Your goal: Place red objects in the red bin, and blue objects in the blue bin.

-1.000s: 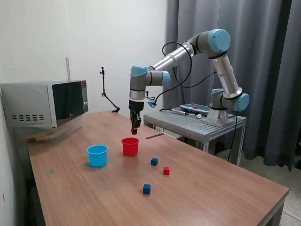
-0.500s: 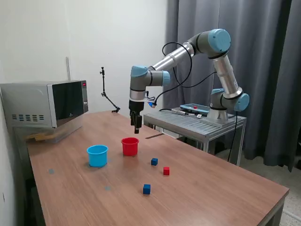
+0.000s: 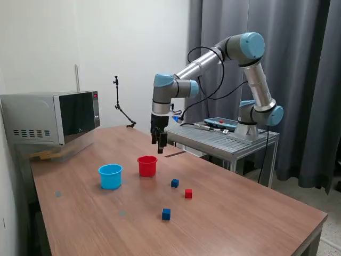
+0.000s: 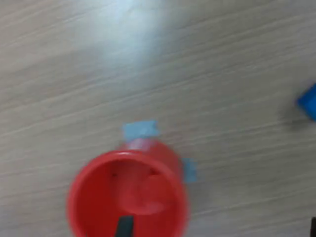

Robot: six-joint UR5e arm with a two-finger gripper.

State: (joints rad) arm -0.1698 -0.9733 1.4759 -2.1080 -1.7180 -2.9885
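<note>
Two cups, three loose cubes on the worktop

Going from the exterior view's left: blue bin [image 3: 110,176], then red bin [image 3: 147,166] just beside it, gripper [image 3: 159,144] hanging above and slightly right of that cup. The jaws are open. Further right sit two blue cubes [image 3: 175,183] [image 3: 166,214] and a red cube [image 3: 188,193], all well apart.

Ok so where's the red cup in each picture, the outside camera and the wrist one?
Exterior view: the red cup stands on the table just to the exterior view's right of the blue cup.
Wrist view: the red cup is seen from above, open mouth facing the camera, blurred.
Shared landmark: a blue cube lying nearby.
</note>
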